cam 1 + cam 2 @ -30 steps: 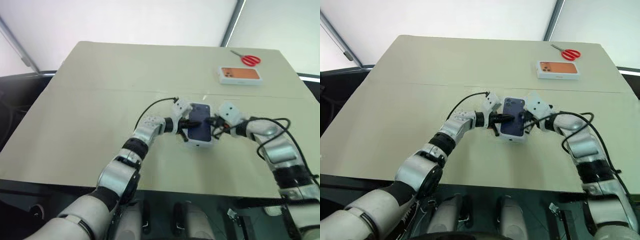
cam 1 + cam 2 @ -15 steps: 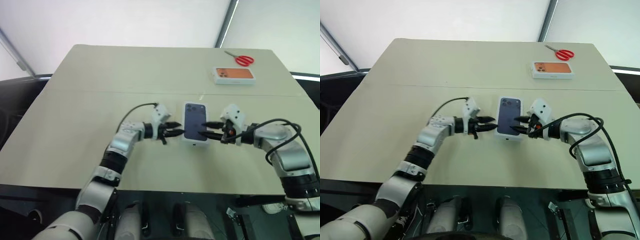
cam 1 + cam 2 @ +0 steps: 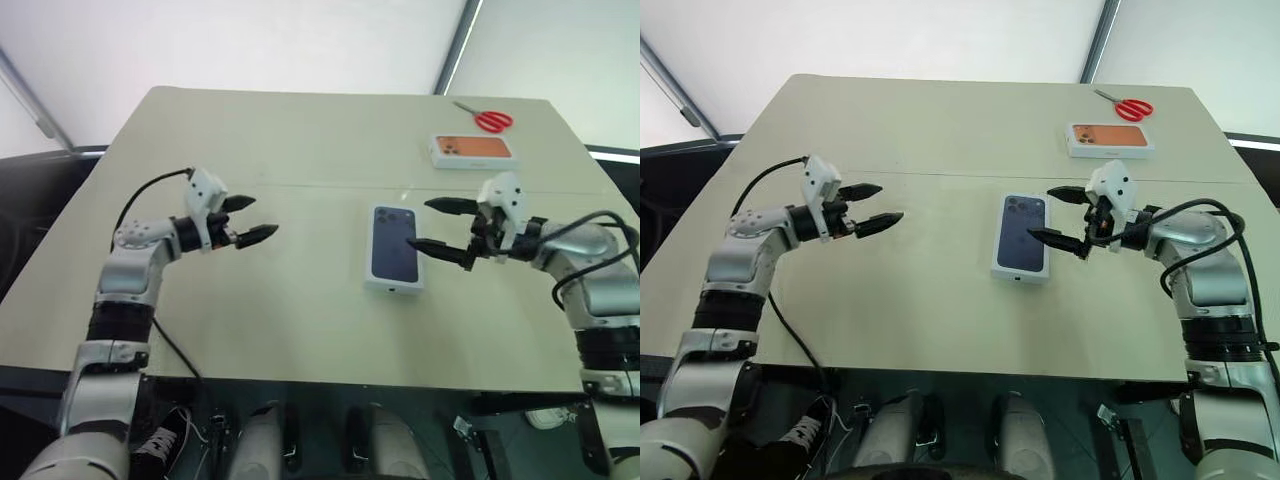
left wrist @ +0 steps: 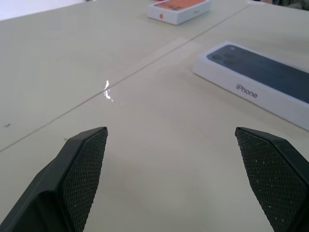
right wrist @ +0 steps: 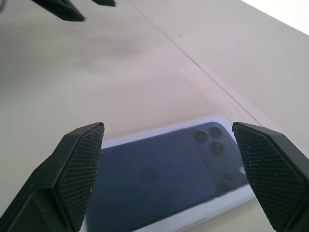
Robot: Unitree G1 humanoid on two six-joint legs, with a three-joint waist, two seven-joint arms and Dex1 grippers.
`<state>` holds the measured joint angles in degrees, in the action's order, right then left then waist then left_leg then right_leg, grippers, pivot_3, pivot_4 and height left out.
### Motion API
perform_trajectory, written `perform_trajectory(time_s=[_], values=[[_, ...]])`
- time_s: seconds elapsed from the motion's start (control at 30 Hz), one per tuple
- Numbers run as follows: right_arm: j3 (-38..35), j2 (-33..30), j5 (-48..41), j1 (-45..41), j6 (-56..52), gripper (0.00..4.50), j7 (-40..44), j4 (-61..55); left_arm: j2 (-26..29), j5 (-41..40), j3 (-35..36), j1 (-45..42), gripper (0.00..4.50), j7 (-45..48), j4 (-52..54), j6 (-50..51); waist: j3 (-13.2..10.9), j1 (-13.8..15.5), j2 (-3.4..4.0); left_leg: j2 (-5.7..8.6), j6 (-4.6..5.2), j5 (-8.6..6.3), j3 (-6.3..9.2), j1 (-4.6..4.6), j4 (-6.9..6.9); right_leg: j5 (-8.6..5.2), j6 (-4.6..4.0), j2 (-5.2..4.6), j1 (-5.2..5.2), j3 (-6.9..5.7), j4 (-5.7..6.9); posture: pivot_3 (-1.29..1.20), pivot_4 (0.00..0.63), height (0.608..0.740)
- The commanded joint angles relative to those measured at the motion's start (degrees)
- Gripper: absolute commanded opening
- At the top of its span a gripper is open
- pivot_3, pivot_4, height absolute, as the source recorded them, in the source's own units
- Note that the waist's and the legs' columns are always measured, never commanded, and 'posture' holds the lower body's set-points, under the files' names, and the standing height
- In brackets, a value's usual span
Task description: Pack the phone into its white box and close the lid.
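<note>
The lid [image 3: 394, 257], white with a dark-blue phone picture on top, lies flat and closed at the middle of the table. It also shows in the left wrist view [image 4: 260, 79] and the right wrist view [image 5: 159, 174]. The phone and the white box's tray are hidden beneath it. My left gripper [image 3: 262, 216] hovers open well to the left of the lid, pointing toward it, with nothing between its fingers. My right gripper [image 3: 420, 223] is open just right of the lid, its lower finger over the lid's right edge, holding nothing.
A box with an orange phone picture [image 3: 473, 150] lies at the far right of the table, with red scissors [image 3: 488, 120] just behind it. A seam crosses the tabletop behind the lid. The table's front edge is close below my arms.
Both grippers were shut over the lid's top and have opened. My left arm swung far to the left, away from it. My right gripper lifted a little and drew back to the right.
</note>
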<state>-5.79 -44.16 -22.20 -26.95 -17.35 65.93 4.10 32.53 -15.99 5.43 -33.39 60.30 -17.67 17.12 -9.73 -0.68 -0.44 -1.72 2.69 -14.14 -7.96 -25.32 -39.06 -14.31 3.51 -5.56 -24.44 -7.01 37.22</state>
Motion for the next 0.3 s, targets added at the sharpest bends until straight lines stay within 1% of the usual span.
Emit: perform_trajectory(time_s=[0.03, 0.17, 0.3], values=[[-3.38, -2.63, -0.81, 1.58, 2.34, 4.44, 1.84, 1.28, 4.41, -2.91, 4.00, 4.57, 4.44, 1.59, 5.66, 0.11, -0.01, -0.07, 0.01, 0.00, 0.00, 0.00, 0.00, 0.01, 0.01, 0.00, 0.00, 0.00, 0.00, 0.00, 0.00, 0.00, 0.150, 0.738], [-1.89, -2.71, 1.21, 1.11, 5.43, 4.44, 2.36, 4.58, 5.62, -3.81, 4.49, 7.63, 4.44, -0.08, 9.27, 2.19, -0.01, 0.33, 0.02, 0.00, -0.02, 0.00, 0.00, 0.03, 0.00, -0.01, -0.01, -0.04, 0.01, 0.00, 0.02, 0.00, 0.150, 0.738], [-1.33, -2.16, 1.69, 0.44, 6.64, 4.44, 2.22, 5.79, 7.22, -5.28, 6.69, 10.26, 4.44, -1.68, 12.28, 4.06, -0.01, 0.11, 0.02, 0.01, 0.00, -0.03, 0.00, 0.01, 0.01, -0.01, -0.01, -0.10, -0.01, 0.01, -0.01, 0.00, 0.150, 0.738]])
